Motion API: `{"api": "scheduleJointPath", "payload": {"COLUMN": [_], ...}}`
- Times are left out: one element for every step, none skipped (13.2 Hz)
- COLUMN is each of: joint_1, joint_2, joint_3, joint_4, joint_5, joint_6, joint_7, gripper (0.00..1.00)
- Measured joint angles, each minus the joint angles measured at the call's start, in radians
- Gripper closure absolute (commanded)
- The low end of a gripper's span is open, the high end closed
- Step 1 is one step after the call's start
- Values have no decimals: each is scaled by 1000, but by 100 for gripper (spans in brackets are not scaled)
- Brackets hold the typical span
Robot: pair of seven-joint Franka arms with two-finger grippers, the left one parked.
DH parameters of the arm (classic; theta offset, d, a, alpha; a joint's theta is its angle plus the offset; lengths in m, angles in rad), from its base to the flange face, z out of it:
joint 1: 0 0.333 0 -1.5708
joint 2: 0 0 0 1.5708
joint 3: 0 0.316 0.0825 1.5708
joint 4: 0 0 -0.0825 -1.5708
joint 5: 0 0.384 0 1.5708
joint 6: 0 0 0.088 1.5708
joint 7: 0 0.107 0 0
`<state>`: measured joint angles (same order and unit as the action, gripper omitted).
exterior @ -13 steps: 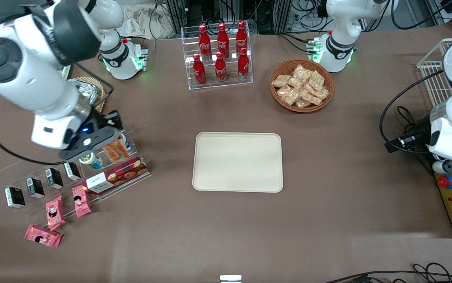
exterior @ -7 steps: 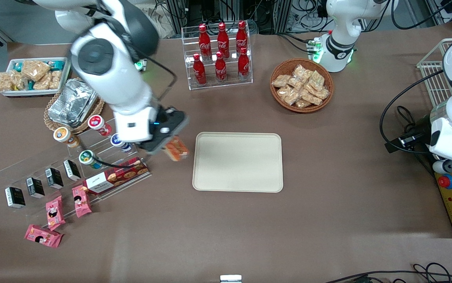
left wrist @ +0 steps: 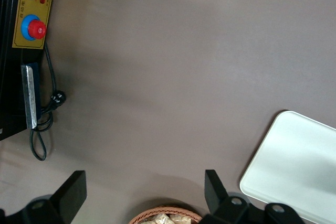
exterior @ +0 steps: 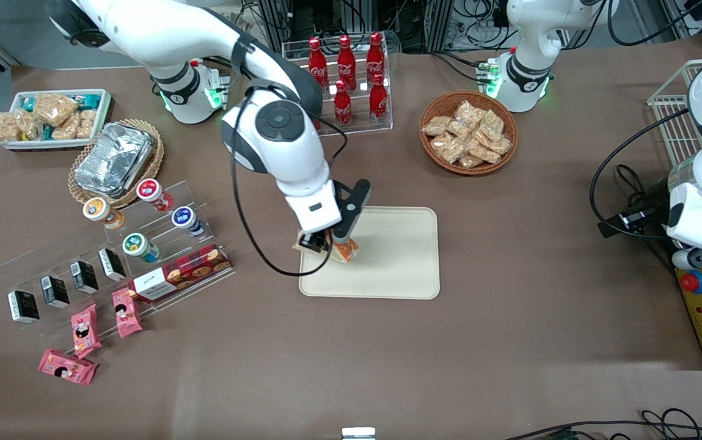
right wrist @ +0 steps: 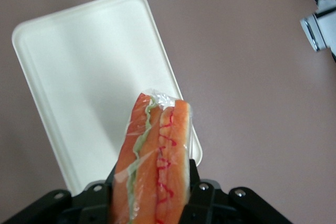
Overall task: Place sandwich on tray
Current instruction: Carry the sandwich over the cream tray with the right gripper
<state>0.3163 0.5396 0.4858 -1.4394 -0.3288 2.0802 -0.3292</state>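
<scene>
Six red Coca-Cola bottles (exterior: 344,76) stood in a clear acrylic rack, farther from the front camera than the tray (exterior: 387,269), their white script too small to read on the labels. The right arm's gripper (exterior: 329,244) hung over the tray's corner toward the working arm's end of the table, its jaws clenched on the wrapped sandwich (exterior: 346,250). From the wrist camera the sandwich (right wrist: 155,161) stood between the black fingers (right wrist: 207,198), orange-red layers and a green streak showing through the clear wrap, with the cream tray (right wrist: 79,77) below it; whether it touched the tray I could not tell. Toward the working arm's end, a stepped acrylic stand held small round-lidded cups (exterior: 143,214), little black cartons (exterior: 57,287) and a red cookie box (exterior: 179,275) whose writing was too small to read. Pink snack packets (exterior: 85,333) with a cartoon face lay nearer the front camera. A crinkled foil container (exterior: 112,159) sat in a wicker basket beside a white bin of snacks (exterior: 51,119). Toward the parked arm's end, a round wicker basket (exterior: 468,131) held tan snack bags.
</scene>
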Motion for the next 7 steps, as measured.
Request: {"api": "scheduleJointPath", "payload": {"joint_1": [2, 3, 5, 8, 14, 24, 34], "joint_2": [11, 23, 39, 58, 77, 98, 116], "joint_3": [0, 0, -1, -2, -4, -5, -6], "joint_4": [0, 0, 0, 0, 0, -1, 0], "joint_5": [-11, -12, -12, -14, -30, -65, -104], "joint_6": [10, 34, 66, 95, 117, 132, 140], "joint_7": [-27, -52, -69, -77, -85, -85, -85], "gripper": [50, 50, 50, 50, 50, 50, 50]}}
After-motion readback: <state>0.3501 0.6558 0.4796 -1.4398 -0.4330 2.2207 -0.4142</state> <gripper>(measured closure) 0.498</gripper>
